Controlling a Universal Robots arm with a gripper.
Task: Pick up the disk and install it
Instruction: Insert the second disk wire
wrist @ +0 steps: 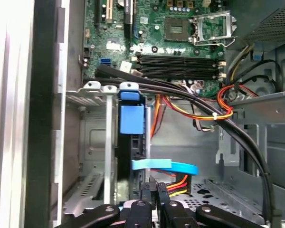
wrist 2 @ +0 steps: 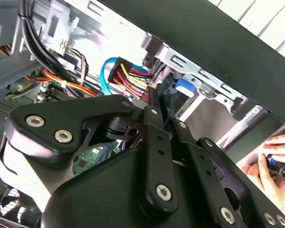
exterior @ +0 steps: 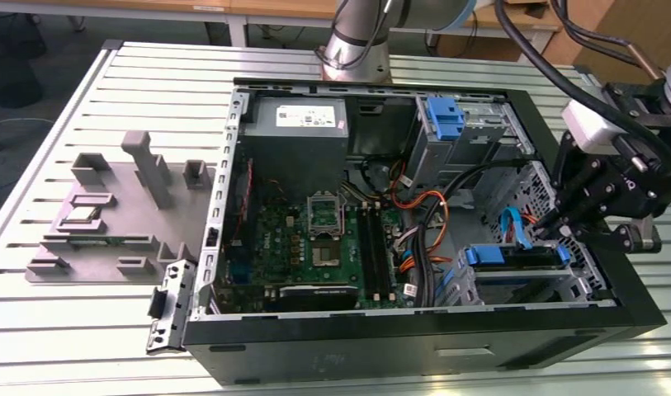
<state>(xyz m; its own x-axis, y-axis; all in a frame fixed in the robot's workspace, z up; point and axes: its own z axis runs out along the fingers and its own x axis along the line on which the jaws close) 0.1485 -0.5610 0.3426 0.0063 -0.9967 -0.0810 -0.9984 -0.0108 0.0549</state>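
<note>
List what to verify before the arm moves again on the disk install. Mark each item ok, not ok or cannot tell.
1. Computer case open, giving access from above: ok.
2. Gripper at the drive cage, in line with the disk: ok.
3. Disk in a cage slot, with its blue carrier showing in the first wrist view; whether it is fully seated: cannot tell.
4. Blue cable and red-yellow wires clear of the gripper: not ok, they lie right beside it.
5. People clear: not ok, a person's hand is close to the case in the second wrist view.
</note>
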